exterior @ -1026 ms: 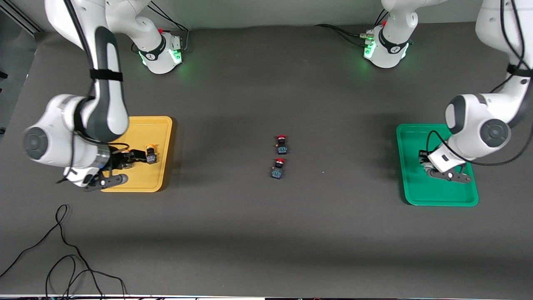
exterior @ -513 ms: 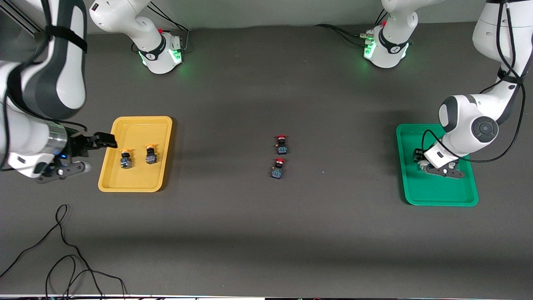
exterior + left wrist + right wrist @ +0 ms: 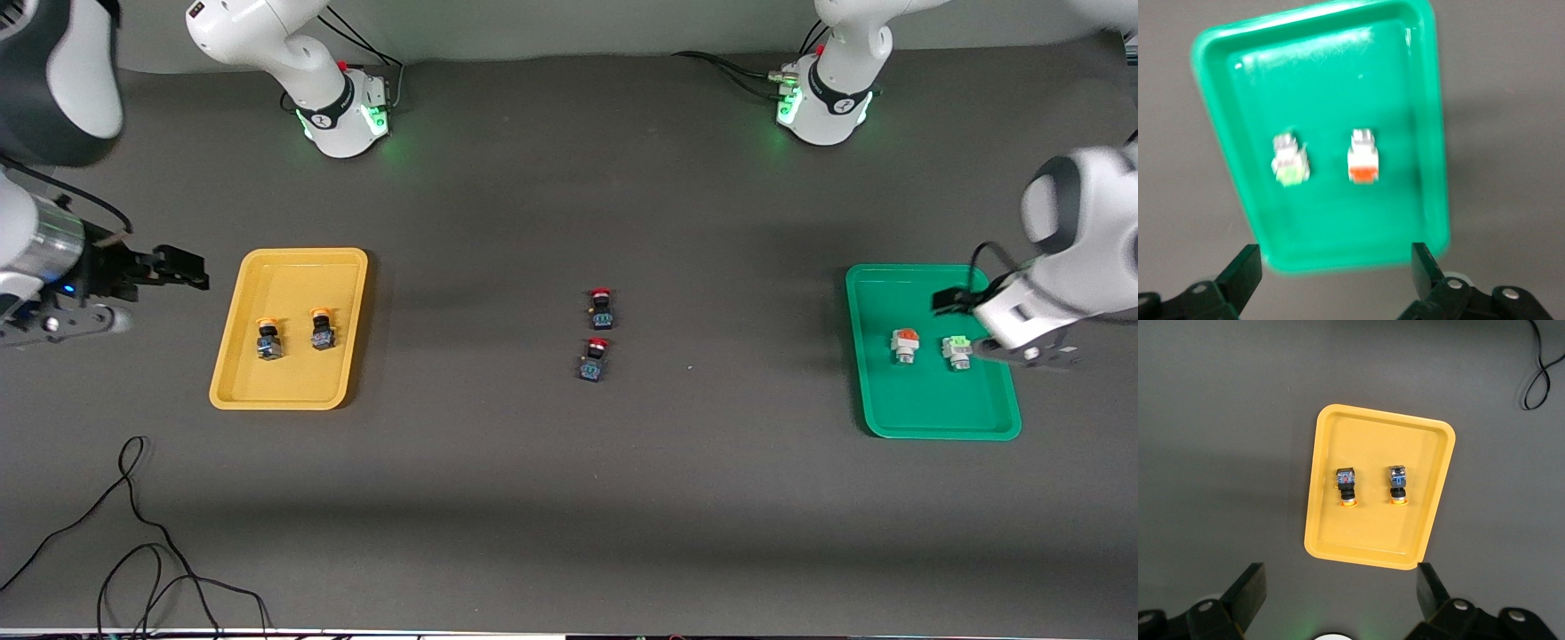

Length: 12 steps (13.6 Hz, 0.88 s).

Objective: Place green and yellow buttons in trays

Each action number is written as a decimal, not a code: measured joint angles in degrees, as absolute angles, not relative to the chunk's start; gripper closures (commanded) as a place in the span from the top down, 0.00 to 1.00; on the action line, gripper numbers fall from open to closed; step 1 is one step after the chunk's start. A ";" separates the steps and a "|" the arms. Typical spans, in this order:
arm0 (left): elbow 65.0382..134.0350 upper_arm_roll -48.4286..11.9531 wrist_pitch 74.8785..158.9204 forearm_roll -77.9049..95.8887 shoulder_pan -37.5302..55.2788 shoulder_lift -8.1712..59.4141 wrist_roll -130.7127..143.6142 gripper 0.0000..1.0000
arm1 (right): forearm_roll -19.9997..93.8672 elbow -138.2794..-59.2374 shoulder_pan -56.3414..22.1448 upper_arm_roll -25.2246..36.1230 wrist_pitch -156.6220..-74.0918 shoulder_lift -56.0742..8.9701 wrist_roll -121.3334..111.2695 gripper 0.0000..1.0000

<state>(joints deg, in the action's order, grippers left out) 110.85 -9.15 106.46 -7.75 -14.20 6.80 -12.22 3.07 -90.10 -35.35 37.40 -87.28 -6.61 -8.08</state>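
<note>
The mustard yellow tray (image 3: 293, 382) holds two yellow-capped dark buttons (image 3: 268, 340) (image 3: 322, 331), upright and side by side. They also show in the right wrist view (image 3: 1347, 487) (image 3: 1397, 484). The bright green tray (image 3: 933, 409) holds a white button with an orange top (image 3: 904, 345) and a white button with a green top (image 3: 957, 351); both show in the left wrist view (image 3: 1363, 159) (image 3: 1290, 162). My right gripper (image 3: 182, 269) is open and empty, up over bare table beside the yellow tray. My left gripper (image 3: 965, 324) is open and empty, up over the green tray's edge.
Two red-capped dark buttons (image 3: 602, 307) (image 3: 594, 358) stand mid-table, one nearer to the front camera than the other. A black cable (image 3: 133, 533) loops on the table near the front edge at the right arm's end.
Both grippers have risen and drawn away from their trays. The right one left the second yellow-capped button in the yellow tray. The left one uncovered the two white buttons.
</note>
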 measured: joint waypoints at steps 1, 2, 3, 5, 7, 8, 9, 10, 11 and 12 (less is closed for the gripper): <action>106.43 -9.55 100.08 -7.06 -13.97 5.75 -12.22 1.00 | 2.43 -90.15 -30.37 32.85 -87.07 -5.51 -7.32 1.00; 102.10 -9.79 94.92 -6.76 -13.68 5.49 -12.22 1.00 | 1.97 -90.34 -25.56 28.57 -86.82 -4.64 -6.97 1.00; 98.00 -9.89 90.42 -6.56 -13.40 5.60 -12.22 1.00 | 1.63 -90.74 -20.74 24.18 -86.74 -3.91 -6.59 1.00; 91.32 -9.95 84.44 -6.21 -12.74 6.13 -12.22 1.00 | 0.62 -91.39 -12.38 16.18 -86.71 -2.89 -5.62 1.00; 87.30 -9.98 82.45 -5.69 -11.39 6.63 -12.22 1.00 | 0.30 -91.75 -5.11 9.13 -86.75 -2.17 -5.04 1.00; 86.42 -9.99 82.16 -5.51 -10.49 6.89 -12.21 1.00 | 0.25 -92.01 -1.61 5.87 -86.82 -1.77 -4.88 1.00; 85.94 -10.02 82.11 -5.25 -9.68 7.13 -12.19 1.00 | 0.22 -92.23 1.49 3.10 -86.84 -1.41 -4.81 1.00; 85.37 -10.02 82.06 -4.75 -8.94 7.43 -12.13 1.00 | 0.21 -92.24 3.24 1.68 -86.85 -1.21 -4.81 1.00; 84.87 -10.02 81.94 -4.53 -8.29 7.70 -11.96 1.00 | 0.21 -92.24 3.81 1.26 -86.86 -1.08 -4.81 1.00; 84.71 -10.02 81.89 -4.46 -7.87 7.79 -11.70 1.00 | 0.19 -92.24 3.83 1.14 -86.88 -1.03 -4.80 1.00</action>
